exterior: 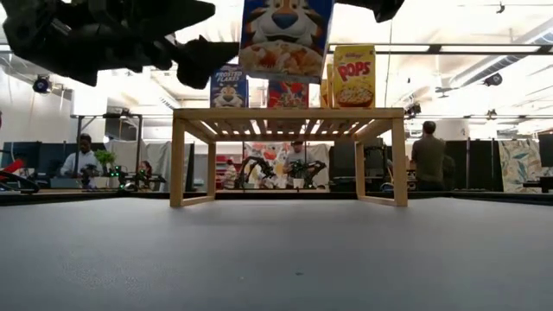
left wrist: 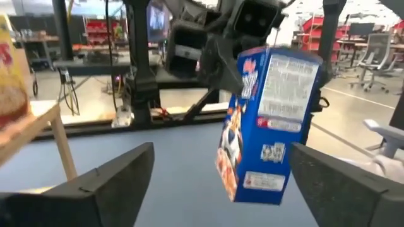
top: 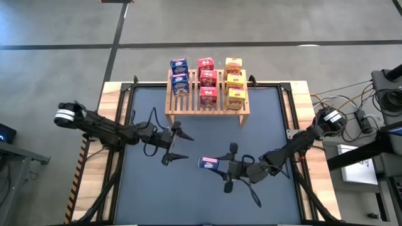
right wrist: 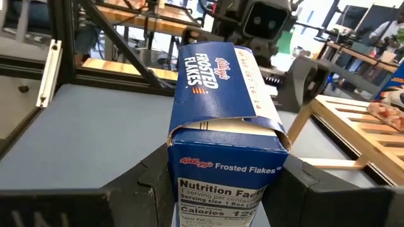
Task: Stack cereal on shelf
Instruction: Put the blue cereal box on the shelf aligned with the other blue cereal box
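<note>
A blue cereal box (top: 209, 164) hangs above the dark mat, with my right gripper (top: 221, 166) shut on it. It shows high up in the low view (exterior: 285, 39). My left gripper (top: 182, 145) stands open just left of it, level, with its fingers (left wrist: 120, 183) wide apart and the box (left wrist: 265, 126) ahead of them, untouched. The wooden slatted shelf (top: 207, 105) stands at the table's far side. On it rest two blue boxes (top: 179, 75), three red ones (top: 207, 80) and three yellow ones (top: 235, 80). My right gripper pinches the blue box between its two fingers, one on each opposite side (right wrist: 180, 189), at the end nearest the wrist. The fingers come level from the table's right. The box is lifted clear of the mat, sticks out beyond the fingers and hangs tilted.
Free dark mat (top: 207, 201) lies under and around both grippers. Wooden table edges (top: 113, 94) flank the mat, and cables and gear (top: 364, 119) sit off its right side. People (exterior: 428, 155) and workstations show in the room beyond the shelf.
</note>
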You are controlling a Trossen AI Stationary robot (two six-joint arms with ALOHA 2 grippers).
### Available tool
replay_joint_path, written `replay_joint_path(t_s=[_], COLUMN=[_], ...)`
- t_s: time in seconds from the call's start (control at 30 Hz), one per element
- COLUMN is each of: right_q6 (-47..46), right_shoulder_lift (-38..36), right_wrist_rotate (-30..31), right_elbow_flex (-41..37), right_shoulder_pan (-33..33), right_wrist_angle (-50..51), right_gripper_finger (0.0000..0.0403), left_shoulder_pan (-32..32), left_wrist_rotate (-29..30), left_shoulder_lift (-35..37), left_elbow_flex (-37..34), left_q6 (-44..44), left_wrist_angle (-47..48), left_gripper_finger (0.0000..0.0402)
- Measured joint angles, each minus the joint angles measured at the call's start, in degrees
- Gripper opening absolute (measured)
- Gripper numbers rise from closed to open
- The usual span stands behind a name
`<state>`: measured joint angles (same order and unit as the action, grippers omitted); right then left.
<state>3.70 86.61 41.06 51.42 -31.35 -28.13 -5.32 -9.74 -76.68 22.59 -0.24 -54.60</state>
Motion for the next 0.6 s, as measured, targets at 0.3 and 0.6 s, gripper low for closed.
replay_joint_path(t_s=[0.3,0.6], right_q6=[-0.04,-0.19], right_shoulder_lift=[0.02,0.01], right_wrist_rotate=[0.08,0.09], right_elbow_flex=[-0.02,-0.04], right_shoulder_pan=[2.03,2.86], right_wrist_angle=[0.42,0.62], right_gripper_finger=[0.0167,0.0168], left_shoulder_pan=[-0.15,-0.11], left_wrist_rotate=[0.17,0.24], left_shoulder_lift=[-7.44,-12.43], left_elbow_flex=[4.65,13.81], left_q6=[-2.85,-0.43], left_wrist_angle=[-0.33,13.12], left_gripper_finger=[0.0386,0.0369])
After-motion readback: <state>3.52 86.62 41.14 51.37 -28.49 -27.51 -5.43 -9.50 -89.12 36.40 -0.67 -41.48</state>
